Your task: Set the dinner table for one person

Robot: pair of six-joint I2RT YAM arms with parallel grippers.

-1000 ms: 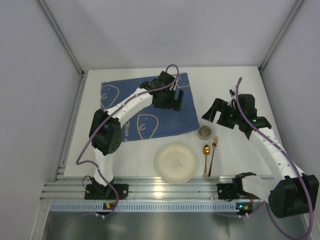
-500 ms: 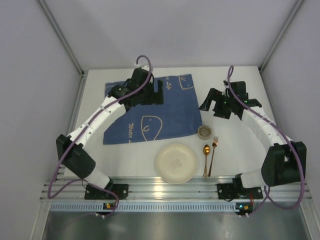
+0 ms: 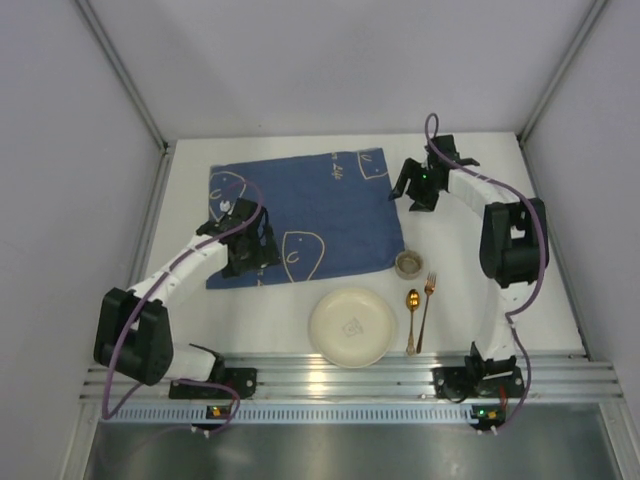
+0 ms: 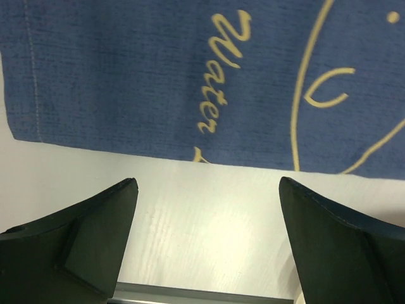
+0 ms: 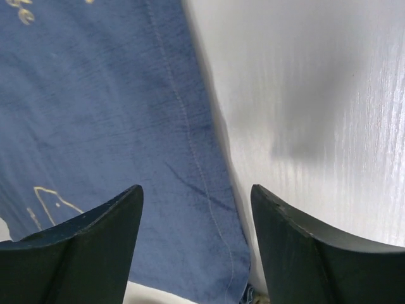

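The white dinner table [image 3: 270,315] holds a blue cloth [image 3: 320,205] with yellow fish outlines, spread flat at the back left. My left gripper [image 3: 247,258] is open and empty over the cloth's near left edge. In the left wrist view the gripper [image 4: 209,190] hovers above bare table [image 4: 209,221], with the cloth's edge [image 4: 158,76] just beyond the fingertips. My right gripper [image 3: 410,190] is open and empty at the cloth's far right edge. In the right wrist view the gripper [image 5: 196,196] straddles the hem of the cloth [image 5: 114,114], with the table [image 5: 316,82] to its right.
A cream plate [image 3: 352,326] sits at the near middle. A gold spoon [image 3: 412,318] and gold fork [image 3: 427,308] lie right of it. A small beige cup [image 3: 409,264] stands by the cloth's near right corner. Grey walls enclose the table; a metal rail [image 3: 350,382] runs along the front.
My left arm swung from the cloth's far part to its near left edge. My right arm reached farther back and left, to the cloth's far right edge. The cloth now lies slightly farther right.
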